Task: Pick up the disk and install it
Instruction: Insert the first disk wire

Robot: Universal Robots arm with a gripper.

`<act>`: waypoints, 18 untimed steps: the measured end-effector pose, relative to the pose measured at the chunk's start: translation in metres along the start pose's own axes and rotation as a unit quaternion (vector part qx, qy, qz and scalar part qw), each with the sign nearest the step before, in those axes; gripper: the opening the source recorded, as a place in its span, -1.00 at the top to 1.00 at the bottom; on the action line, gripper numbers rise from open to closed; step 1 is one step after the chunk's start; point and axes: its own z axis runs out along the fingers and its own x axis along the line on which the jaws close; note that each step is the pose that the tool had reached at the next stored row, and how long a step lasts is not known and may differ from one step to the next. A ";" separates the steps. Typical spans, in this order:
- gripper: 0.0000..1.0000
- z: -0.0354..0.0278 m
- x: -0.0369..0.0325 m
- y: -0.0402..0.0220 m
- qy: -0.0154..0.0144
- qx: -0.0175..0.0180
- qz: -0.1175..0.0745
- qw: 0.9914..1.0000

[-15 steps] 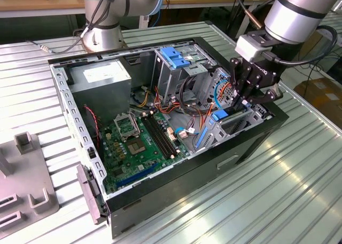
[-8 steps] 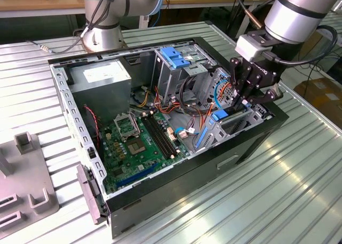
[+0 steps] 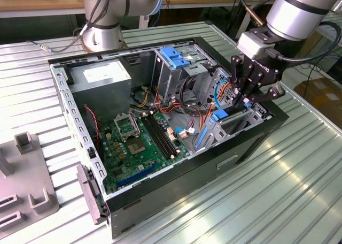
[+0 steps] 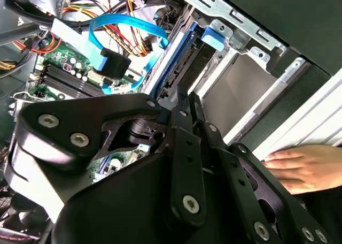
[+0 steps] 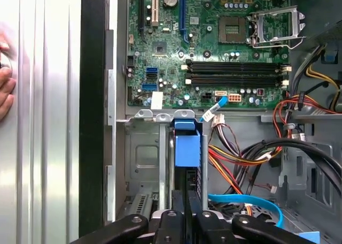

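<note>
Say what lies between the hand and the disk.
In the first wrist view, ribbed table, the case's black wall and the grey bay frame separate the hand from the disk.

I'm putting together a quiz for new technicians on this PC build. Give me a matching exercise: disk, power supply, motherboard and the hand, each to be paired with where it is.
Things:
1. disk
2. power supply
3. motherboard
4. hand

Places:
A. on the table, outside the case
B. on edge in the bay, at the gripper
C. flat on the case floor
D. in the case's far corner, toward the exterior view's left

Pairs: 1-B, 2-D, 3-C, 4-A
</note>
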 end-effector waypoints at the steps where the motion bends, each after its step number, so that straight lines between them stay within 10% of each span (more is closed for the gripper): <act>1: 0.65 -0.0062 -0.0002 0.0001 0.000 -0.001 -0.004 1.000; 12: 0.65 -0.0079 -0.0013 -0.0437 0.000 -0.004 -0.045 0.999; 18: 0.39 -0.0076 -0.0013 -0.0444 0.000 -0.003 -0.109 0.994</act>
